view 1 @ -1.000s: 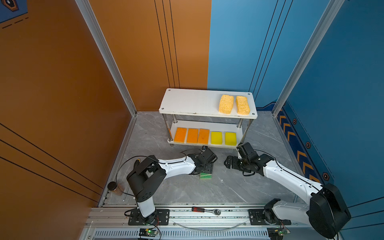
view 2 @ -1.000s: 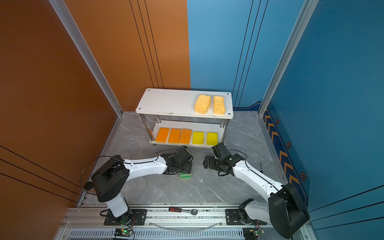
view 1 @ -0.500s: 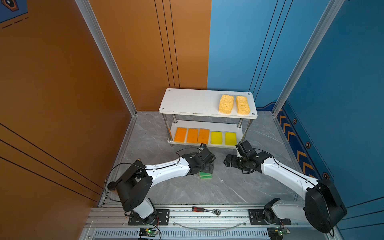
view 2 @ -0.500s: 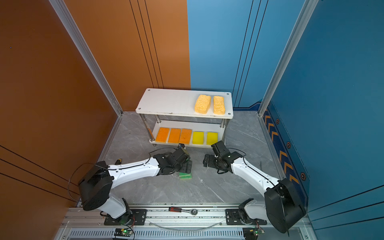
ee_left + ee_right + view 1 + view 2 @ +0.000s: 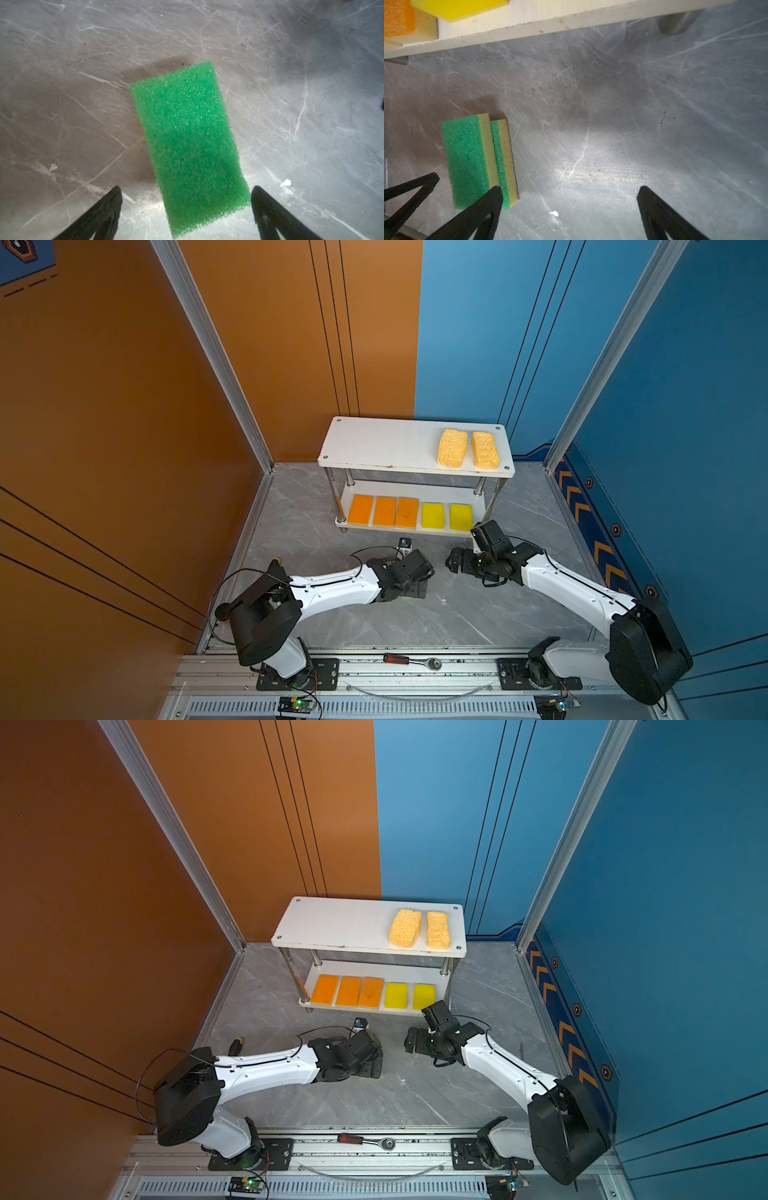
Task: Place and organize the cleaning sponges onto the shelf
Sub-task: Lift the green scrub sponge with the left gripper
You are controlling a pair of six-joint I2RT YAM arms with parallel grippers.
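Two green-topped cleaning sponges lie stacked on the grey floor, the upper one (image 5: 465, 160) shifted off the lower one (image 5: 504, 162). My left gripper (image 5: 187, 187) hangs open over the upper sponge (image 5: 187, 145), its fingers apart from both sides. In both top views that gripper (image 5: 415, 585) hides the stack. My right gripper (image 5: 569, 187) is open and empty beside the stack, in front of the shelf (image 5: 374, 443). Two porous sponges (image 5: 452, 448) sit on the top board. Three orange sponges (image 5: 384, 511) and two yellow ones (image 5: 433, 516) line the lower board.
A ratchet tool (image 5: 409, 659) lies on the front rail. A small device with a cable (image 5: 405, 543) is the camera on my left wrist. A yellow-tipped tool (image 5: 276, 562) stands near the left wall. Walls close in the left, back and right.
My left gripper has opened over the green sponges. Its arm swung and the wrist now covers them from above. The right gripper stayed open and barely shifted.
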